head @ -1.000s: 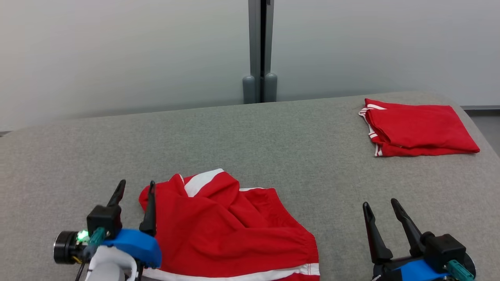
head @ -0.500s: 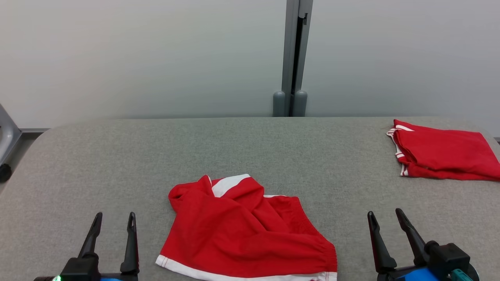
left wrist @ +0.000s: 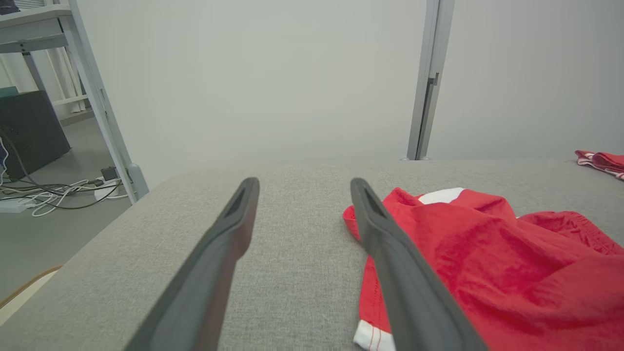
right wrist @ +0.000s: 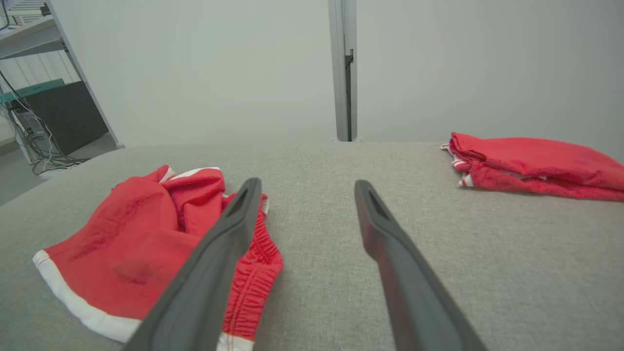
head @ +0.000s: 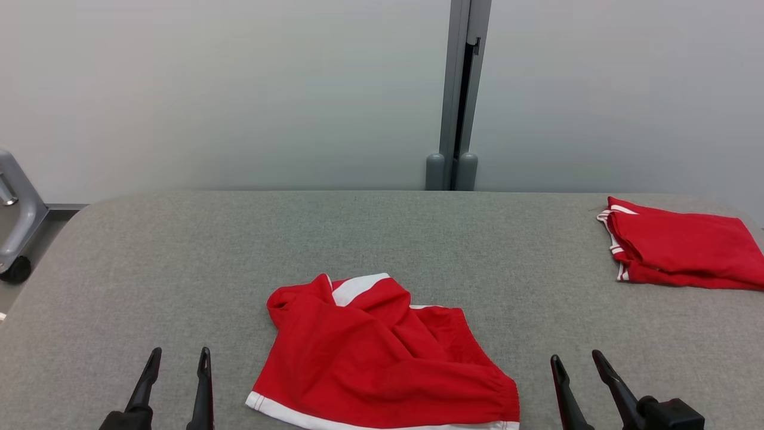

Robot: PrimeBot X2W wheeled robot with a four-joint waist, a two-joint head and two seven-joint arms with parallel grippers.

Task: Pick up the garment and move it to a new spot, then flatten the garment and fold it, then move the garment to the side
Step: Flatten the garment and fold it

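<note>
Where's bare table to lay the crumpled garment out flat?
Widest bare stretch: the left half of the table, from the crumpled garment back to the far edge. Also free: the strip between it and the folded garment at far right. Crowded at near centre and that far right corner.

garment (head: 382,364): red, white trim | table (head: 179,269): grey | folded garment (head: 680,248): red

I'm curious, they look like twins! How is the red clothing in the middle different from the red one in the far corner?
The crumpled garment lies rumpled and spread out; the folded garment is a neat stack. The crumpled garment sits front and middle; the folded garment is at the far right. Both are red with white trim, on the grey table.
</note>
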